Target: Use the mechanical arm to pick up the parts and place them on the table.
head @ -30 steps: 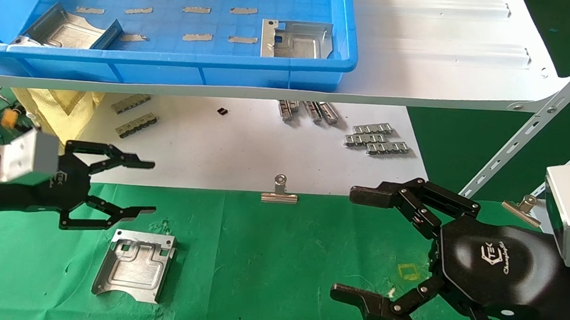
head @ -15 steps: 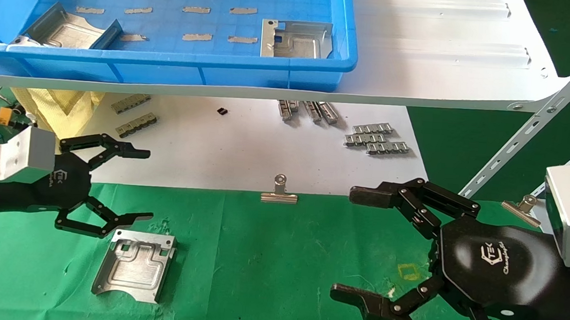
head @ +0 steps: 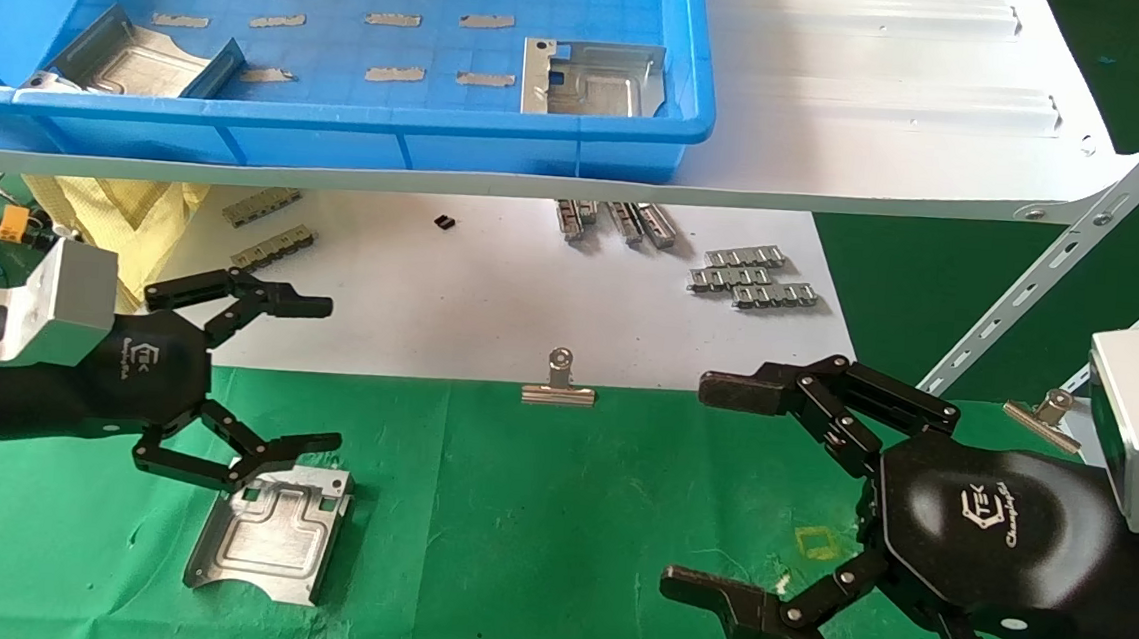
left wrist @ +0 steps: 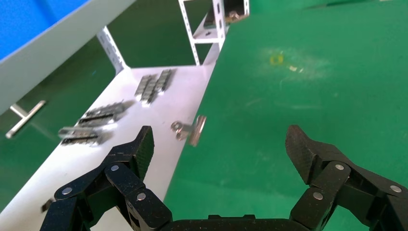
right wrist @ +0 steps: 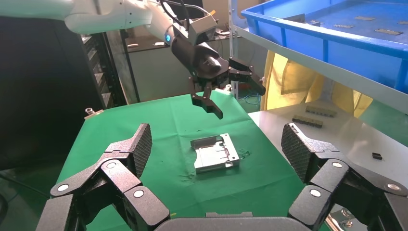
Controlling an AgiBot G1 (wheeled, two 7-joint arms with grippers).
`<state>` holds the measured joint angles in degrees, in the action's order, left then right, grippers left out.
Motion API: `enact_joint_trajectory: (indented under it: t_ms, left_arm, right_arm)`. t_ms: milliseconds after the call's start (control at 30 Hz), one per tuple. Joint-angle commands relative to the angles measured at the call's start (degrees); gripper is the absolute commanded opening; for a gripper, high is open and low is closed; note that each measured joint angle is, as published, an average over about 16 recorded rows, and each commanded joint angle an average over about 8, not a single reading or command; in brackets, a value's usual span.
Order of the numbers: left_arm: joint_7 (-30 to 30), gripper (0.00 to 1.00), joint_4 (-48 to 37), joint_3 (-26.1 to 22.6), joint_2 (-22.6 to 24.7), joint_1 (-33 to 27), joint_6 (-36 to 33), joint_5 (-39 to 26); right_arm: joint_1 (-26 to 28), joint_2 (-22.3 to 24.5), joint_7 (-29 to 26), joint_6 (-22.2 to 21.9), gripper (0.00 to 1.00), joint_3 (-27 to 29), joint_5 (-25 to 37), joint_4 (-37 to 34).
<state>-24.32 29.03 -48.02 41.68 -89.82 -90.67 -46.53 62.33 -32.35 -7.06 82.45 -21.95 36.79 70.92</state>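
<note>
One silvery part lies flat on the green table; it also shows in the right wrist view. Two more parts lie in the blue tray, one at its left and one at its right. My left gripper is open and empty, high up near the far edge of the part on the cloth, with its lower finger over the part's far left corner. It shows in its own view and in the right wrist view. My right gripper is open and empty over the cloth at the right.
The blue tray sits on a white shelf board above the work. A lower white board carries grey clip strips. Silver binder clips sit at the cloth's far edge and far right.
My left gripper has moved right and a little towards the part, opening wider; its lower finger now overlaps the part's far corner. The part and the right arm have not moved.
</note>
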Motion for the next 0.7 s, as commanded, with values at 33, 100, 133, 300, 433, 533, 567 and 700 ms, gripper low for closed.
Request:
enact_joint_trajectory:
  t_ms: [33,100,133,300,433,533,567,700]
  left_arm:
    - [1.5,1.00,1.9,1.4,-0.3,1.2,0.2,0.2]
    - [3.0,1.00,3.8,2.7,-0.6,2.4,0.4,0.4]
    - [3.7,1.00,4.7,3.4,-0.7,3.0,0.5,0.5]
    - [7.4,1.00,9.4,6.7,-1.4,5.9,1.0,1.0]
    - [10.4,1.00,13.2,9.5,-2.0,8.4,1.5,1.4]
    - [12.6,1.00,16.0,11.5,-2.4,10.1,1.8,1.7]
    - [13.3,1.00,16.9,12.2,-2.5,10.7,1.9,1.8]
    - [16.3,1.00,20.7,14.8,-3.1,13.1,2.3,2.2]
  right_arm:
    - [0.0,0.0,0.0,0.0,1.00,0.0,0.0,0.0]
    - [0.0,0.0,0.0,0.0,1.00,0.0,0.0,0.0]
    - [0.0,0.0,0.0,0.0,1.00,0.0,0.0,0.0]
    - [0.0,0.0,0.0,0.0,1.00,0.0,0.0,0.0]
    - [0.0,0.0,0.0,0.0,1.00,0.0,0.0,0.0]
    - [0.0,0.0,0.0,0.0,1.00,0.0,0.0,0.0]
    - [0.0,0.0,0.0,0.0,1.00,0.0,0.0,0.0]
    - [0.0,0.0,0.0,0.0,1.00,0.0,0.0,0.0]
